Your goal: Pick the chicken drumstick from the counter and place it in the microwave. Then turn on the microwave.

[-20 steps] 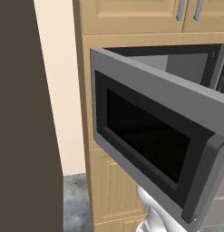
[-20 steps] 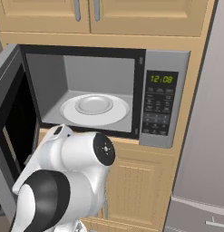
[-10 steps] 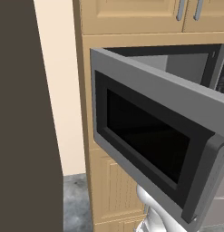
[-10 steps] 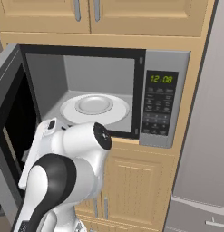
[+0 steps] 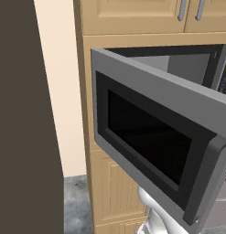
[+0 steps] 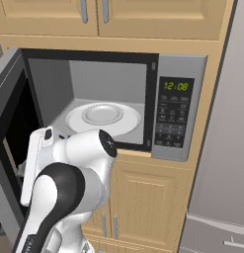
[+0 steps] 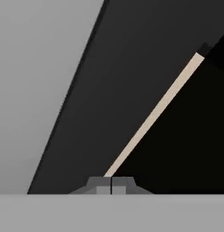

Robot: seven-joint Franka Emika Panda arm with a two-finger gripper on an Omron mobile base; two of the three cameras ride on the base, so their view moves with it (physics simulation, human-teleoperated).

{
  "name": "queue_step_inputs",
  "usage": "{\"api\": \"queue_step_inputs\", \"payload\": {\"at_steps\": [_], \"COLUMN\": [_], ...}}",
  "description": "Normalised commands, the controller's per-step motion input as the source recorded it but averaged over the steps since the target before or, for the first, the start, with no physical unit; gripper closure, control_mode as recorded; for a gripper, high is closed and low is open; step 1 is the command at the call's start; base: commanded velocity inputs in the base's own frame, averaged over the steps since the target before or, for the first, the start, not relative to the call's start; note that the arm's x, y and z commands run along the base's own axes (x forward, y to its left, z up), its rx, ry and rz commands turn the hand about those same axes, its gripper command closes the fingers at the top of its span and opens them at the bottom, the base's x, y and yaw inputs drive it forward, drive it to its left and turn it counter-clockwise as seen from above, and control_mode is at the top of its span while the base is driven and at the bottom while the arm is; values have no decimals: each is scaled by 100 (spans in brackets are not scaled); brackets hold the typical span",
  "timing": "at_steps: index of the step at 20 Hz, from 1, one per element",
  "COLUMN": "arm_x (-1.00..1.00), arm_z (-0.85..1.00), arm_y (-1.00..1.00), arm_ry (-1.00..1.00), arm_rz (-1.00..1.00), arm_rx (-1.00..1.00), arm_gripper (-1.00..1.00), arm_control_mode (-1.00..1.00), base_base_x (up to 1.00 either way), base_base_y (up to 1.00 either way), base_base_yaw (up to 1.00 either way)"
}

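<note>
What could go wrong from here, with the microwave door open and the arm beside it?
The microwave cannot be started while its door hangs wide open. The gripper, shut and empty, sits close against the door's inner face, so a swing may knock it. No drumstick is visible on the turntable, so the placement may have failed.

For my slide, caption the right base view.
Microwave door open, bare plate on white turntable, robot arm in front.
</note>
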Motion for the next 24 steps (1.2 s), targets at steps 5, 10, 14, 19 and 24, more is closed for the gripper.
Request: {"api": "queue_step_inputs", "payload": {"at_steps": [5,10,14,19,24], "arm_x": [-9,-1,0,0,0], "arm_z": [-2,-5,-3,-9,-28], "arm_y": [17,29,30,32,34], "arm_ry": [-8,-7,-6,-5,-1], "arm_rz": [9,5,2,1,0], "arm_rx": [6,5,7,7,8], "arm_gripper": [100,100,100,100,100], "arm_control_mode": [-100,-100,-100,-100,-100], "base_base_x": [0,0,0,0,0], "base_base_y": [0,0,0,0,0], "base_base_yaw": [0,0,0,0,0]}}
